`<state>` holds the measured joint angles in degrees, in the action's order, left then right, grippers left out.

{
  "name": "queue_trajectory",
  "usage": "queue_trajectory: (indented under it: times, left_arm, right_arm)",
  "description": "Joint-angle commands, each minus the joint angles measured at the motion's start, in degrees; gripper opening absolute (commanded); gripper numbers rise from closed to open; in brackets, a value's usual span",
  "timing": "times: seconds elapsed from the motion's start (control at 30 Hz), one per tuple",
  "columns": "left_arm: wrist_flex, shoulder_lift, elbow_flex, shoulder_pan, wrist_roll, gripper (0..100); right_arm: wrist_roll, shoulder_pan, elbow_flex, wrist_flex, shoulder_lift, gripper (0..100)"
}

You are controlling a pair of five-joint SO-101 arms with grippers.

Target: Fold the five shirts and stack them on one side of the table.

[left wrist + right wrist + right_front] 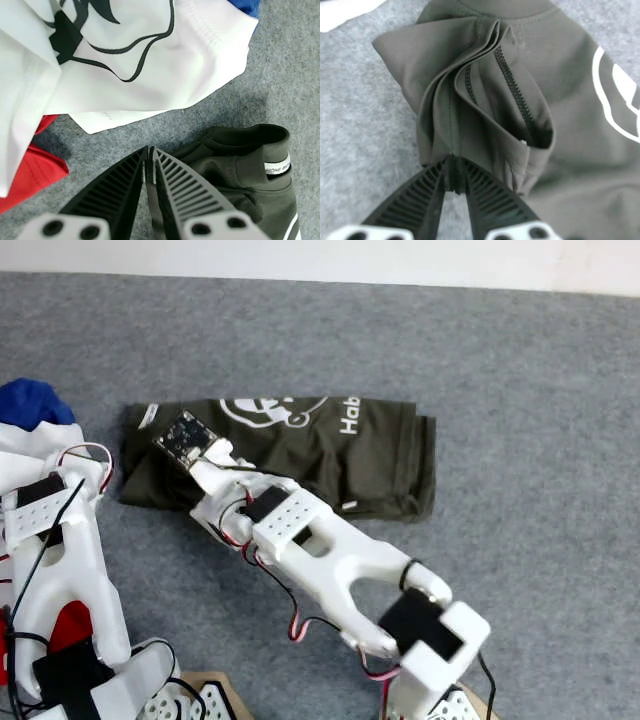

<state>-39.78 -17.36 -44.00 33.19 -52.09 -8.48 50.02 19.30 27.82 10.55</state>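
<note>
A dark olive shirt (330, 445) with white print lies folded on the grey table (520, 390). My right arm (300, 530) stretches over its near left part. My right gripper (454, 167) is shut on a bunched fold of the olive shirt (485, 85), which is lifted into pleats. My left arm (50, 540) stands at the table's left over a white shirt (20, 445). My left gripper (149, 151) is shut with nothing in it, its tips just above the table beside the olive shirt's corner (240, 165). The white shirt (125, 55) with black print lies beyond it.
A blue shirt (30, 402) lies at the far left under the white one, and its edge (247, 6) shows past the white hem. A red shirt (30, 170) sits beneath the white shirt nearer me, also seen between the left arm's links (68, 625). The table's far right is bare.
</note>
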Motion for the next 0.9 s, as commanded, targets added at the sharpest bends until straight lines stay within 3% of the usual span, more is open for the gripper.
queue_trajectory:
  times: [0.0, 0.57, 0.87]
  left_arm:
    - [0.88, -2.24, 0.22, 0.48, -0.70, 3]
    - [0.97, -2.33, -0.75, -0.22, -0.44, 3]
    - [2.55, -2.33, -0.84, 0.13, -0.62, 3]
  right_arm:
    - [0.44, -2.95, -5.58, -1.19, 1.89, 0.8]
    - [0.35, -11.38, -11.12, -1.10, 4.26, 0.8]
    - [0.79, -0.57, -3.12, 8.40, -10.33, 0.8]
